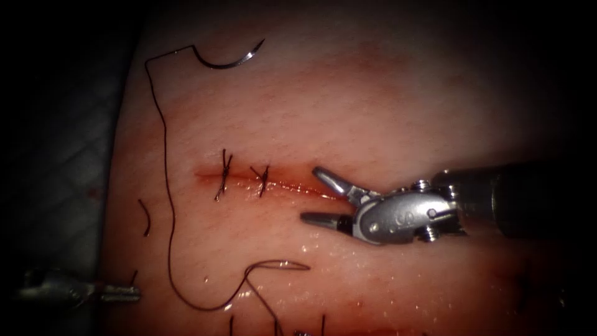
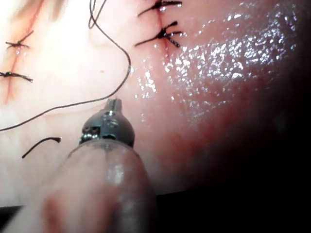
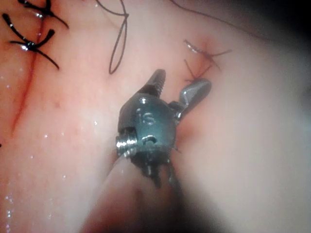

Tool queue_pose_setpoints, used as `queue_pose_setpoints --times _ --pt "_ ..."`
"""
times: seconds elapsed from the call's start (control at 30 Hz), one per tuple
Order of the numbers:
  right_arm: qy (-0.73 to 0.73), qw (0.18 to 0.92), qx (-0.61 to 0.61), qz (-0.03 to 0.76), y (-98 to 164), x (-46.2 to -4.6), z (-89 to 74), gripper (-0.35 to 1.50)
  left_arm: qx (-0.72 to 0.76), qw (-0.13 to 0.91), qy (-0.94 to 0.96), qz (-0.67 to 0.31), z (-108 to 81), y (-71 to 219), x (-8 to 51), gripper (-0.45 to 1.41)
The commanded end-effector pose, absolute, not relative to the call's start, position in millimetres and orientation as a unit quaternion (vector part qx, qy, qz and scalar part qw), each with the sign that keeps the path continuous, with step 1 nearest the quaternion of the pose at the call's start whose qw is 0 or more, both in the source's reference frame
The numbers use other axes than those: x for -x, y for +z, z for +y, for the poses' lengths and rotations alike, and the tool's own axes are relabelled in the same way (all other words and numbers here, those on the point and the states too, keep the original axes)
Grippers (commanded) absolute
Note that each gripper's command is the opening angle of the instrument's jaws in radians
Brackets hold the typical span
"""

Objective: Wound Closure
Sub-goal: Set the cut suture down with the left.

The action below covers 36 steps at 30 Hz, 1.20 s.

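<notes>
The pale pink slab of pork-belly tissue (image 1: 385,99) carries a short horizontal cut (image 1: 273,182) at the centre of the endoscope frame, crossed on its left part by two dark knotted stitches (image 1: 222,174). The right arm's silver needle driver (image 1: 320,198) comes in from the right edge, its two jaws spread wide apart and holding nothing, one tip lying over the right end of the cut and the other just below it; the right wrist view shows the same tool (image 3: 181,86) with its jaws parted above the tissue. The thin curved steel needle (image 1: 231,60) lies free on the surface at the upper left of the frame, outside the tissue and well apart from both tools. Its long dark thread (image 1: 166,162) runs down the left side and curls into a loop at the lower centre. The left arm's tool (image 1: 121,291) rests at the lower left edge, jaws together and empty. A short cut end of thread (image 1: 145,218) lies left of the long strand.
</notes>
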<state>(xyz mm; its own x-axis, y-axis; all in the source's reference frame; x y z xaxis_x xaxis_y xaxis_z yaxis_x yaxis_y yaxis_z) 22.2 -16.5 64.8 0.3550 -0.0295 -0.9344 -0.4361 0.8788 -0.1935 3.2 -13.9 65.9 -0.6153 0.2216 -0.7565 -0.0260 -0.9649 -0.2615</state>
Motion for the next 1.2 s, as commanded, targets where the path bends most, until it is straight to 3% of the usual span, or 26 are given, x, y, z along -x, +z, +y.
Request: queue_pose_setpoints --times 0.03,0.17,0.2,0.23,0.3,0.37,0.87,0.9,0.93,0.97,1.03,1.07,1.1,1.2 --pt "0.127 0.795 0.210 0.554 65.3 -22.9 -16.8 1.09 0.434 0.069 0.891 -0.112 -13.8 67.1 -2.6 -0.45" --pt "0.129 0.797 0.211 0.551 65.4 -22.9 -16.8 1.01 0.447 0.079 0.885 -0.104 -13.1 70.0 -2.4 -0.35" --pt "0.129 0.797 0.211 0.551 65.4 -22.8 -16.9 0.99 0.451 0.091 0.881 -0.111 -13.5 71.6 -2.3 -0.16" --pt "0.129 0.797 0.211 0.551 65.4 -22.8 -16.9 0.99 0.451 0.091 0.881 -0.111 -13.5 71.6 -2.3 -0.16" --pt "0.129 0.797 0.212 0.551 65.4 -22.8 -17.0 0.98 0.450 0.108 0.879 -0.115 -14.1 73.3 -2.5 0.07" --pt "0.128 0.797 0.212 0.550 65.3 -22.7 -17.2 0.93 0.459 0.113 0.872 -0.127 -14.8 74.5 -2.7 0.17" --pt "0.129 0.798 0.216 0.547 65.4 -22.2 -17.9 0.69 0.483 0.110 0.854 -0.161 -18.4 76.0 -6.9 0.22" --pt "0.130 0.800 0.216 0.545 65.3 -22.1 -17.8 0.74 0.479 0.116 0.855 -0.159 -18.3 76.0 -7.7 0.25" --pt "0.132 0.801 0.218 0.542 65.3 -22.1 -17.7 0.99 0.481 0.116 0.854 -0.158 -18.3 76.0 -8.2 0.32" --pt "0.134 0.802 0.219 0.539 65.3 -22.2 -17.7 1.23 0.484 0.119 0.853 -0.154 -18.4 76.0 -8.4 0.52" --pt "0.135 0.803 0.220 0.537 65.3 -22.2 -17.6 1.31 0.487 0.122 0.852 -0.152 -18.4 76.0 -8.4 0.61" --pt "0.136 0.804 0.221 0.536 65.3 -22.3 -17.6 1.40 0.494 0.131 0.848 -0.145 -18.2 76.0 -8.2 0.88" --pt "0.136 0.804 0.221 0.535 65.3 -22.3 -17.6 1.40 0.499 0.138 0.844 -0.139 -18.1 76.0 -7.9 1.03" --pt "0.137 0.804 0.221 0.535 65.3 -22.3 -17.5 1.40 0.527 0.162 0.825 -0.122 -17.4 75.7 -6.8 1.28"
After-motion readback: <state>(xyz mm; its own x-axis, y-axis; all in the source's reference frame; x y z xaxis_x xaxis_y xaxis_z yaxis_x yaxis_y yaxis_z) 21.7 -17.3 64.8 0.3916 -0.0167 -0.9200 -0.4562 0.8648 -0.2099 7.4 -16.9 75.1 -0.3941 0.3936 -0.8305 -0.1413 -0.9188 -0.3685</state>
